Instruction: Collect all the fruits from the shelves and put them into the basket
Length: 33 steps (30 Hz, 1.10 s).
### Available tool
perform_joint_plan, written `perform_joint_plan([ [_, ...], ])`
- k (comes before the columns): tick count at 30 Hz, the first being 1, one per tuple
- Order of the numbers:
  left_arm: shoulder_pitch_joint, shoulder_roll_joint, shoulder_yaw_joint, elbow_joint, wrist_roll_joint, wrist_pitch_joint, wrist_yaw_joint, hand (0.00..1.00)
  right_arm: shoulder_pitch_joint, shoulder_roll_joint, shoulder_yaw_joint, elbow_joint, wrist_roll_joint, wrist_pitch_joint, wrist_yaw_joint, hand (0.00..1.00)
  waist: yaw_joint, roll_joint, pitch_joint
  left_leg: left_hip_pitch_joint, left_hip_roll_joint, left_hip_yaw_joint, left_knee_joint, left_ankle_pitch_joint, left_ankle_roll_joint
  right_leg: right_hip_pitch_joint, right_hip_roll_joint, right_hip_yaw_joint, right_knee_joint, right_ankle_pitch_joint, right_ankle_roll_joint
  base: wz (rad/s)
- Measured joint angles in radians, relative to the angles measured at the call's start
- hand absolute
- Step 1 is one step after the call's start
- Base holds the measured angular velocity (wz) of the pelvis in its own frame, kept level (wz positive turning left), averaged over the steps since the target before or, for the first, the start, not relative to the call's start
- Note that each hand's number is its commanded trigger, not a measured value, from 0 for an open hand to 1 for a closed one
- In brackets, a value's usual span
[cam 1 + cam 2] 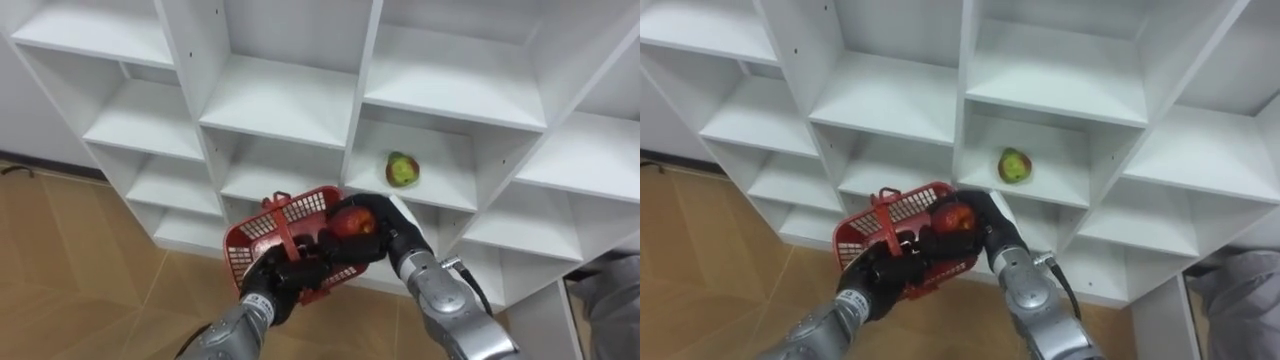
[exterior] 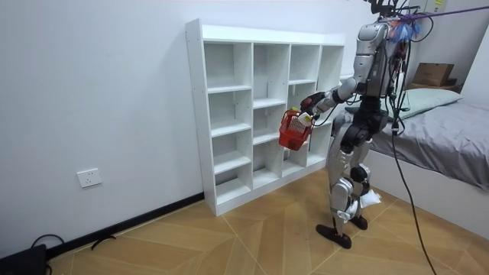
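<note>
Now right robot hand [image 1: 388,238] clasps apple [image 1: 352,221] above basket [image 1: 246,256]; left robot hand [image 1: 270,286] grips basket.

A plain white wall [image 2: 92,84] runs behind the white closet [image 2: 196,114] of open cubbies. The floor [image 2: 252,241] is light herringbone wood. A wall socket [image 2: 89,178] sits low toward the room view's left; a grey-covered bed [image 2: 451,145] stands at its right.

red plastic grid-walled basket [image 1: 255,240] and glossy red round apple [image 1: 352,221] were noted. oval fruit [image 1: 402,170] was green with a red patch. open-shelf closet [image 1: 280,100] was plain white, herringbone floor [image 1: 70,270] tan.
</note>
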<state>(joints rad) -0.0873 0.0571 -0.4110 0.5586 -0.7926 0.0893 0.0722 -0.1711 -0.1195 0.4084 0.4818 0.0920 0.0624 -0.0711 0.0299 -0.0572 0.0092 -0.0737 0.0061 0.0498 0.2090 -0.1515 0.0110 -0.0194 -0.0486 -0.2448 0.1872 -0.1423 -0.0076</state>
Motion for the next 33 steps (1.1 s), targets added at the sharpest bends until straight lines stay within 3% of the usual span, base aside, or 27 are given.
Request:
perform_joint_plan([
  [8, 0.006, 0.008, -0.024, 0.012, 0.001, 0.017, 0.004, 1.00, -0.007, 0.004, -0.002, 0.073, 0.035, -0.006, 0.024, 1.00, 0.004, -0.002, 0.0011, -0.001, -0.001, 0.000, 0.001, 0.000, 0.000, 0.000, -0.001, -0.002, 0.000, 0.000, 0.000, 0.00],
  [15, -0.003, 0.005, -0.025, 0.011, -0.003, 0.018, 0.002, 1.00, -0.068, -0.002, -0.009, 0.181, 0.172, 0.001, 0.020, 1.00, 0.003, -0.017, 0.0092, -0.025, -0.001, 0.000, 0.013, 0.000, 0.001, -0.018, -0.002, -0.004, -0.001, -0.001, 0.001, 0.00],
  [33, -0.009, -0.001, -0.022, 0.010, -0.002, 0.014, -0.024, 1.00, -0.186, -0.002, -0.079, 0.287, 0.182, 0.024, -0.058, 1.00, 0.004, -0.019, 0.0106, -0.039, -0.002, -0.001, 0.011, 0.000, 0.001, -0.032, -0.003, -0.003, -0.001, -0.001, 0.002, 0.00],
])
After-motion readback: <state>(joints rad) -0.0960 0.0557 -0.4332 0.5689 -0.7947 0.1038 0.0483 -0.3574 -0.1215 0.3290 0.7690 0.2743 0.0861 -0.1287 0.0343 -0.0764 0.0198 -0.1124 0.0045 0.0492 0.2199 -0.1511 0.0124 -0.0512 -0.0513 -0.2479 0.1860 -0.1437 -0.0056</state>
